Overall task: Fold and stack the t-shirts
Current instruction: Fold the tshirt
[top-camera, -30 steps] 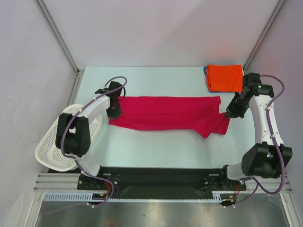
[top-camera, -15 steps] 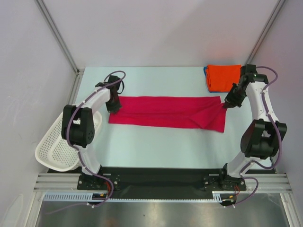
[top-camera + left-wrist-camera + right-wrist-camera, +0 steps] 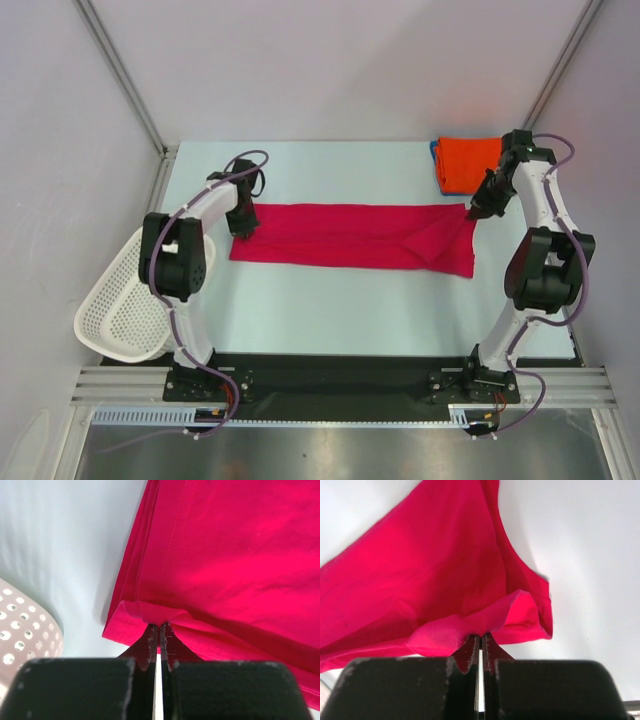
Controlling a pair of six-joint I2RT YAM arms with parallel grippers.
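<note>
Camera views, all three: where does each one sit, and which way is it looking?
Top external: above and behind the arms, looking down at the table; both arms show, bases nearest.
Left wrist: rides on the left arm, looking past the left hand at the pinched edge of the red t-shirt.
Right wrist: rides on the right arm, looking past the right hand at the shirt's other pinched end.
Shared: all three show the red t-shirt; top and left wrist also share the white basket.

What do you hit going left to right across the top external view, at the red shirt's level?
white basket → left gripper → crimson t-shirt → right gripper
</note>
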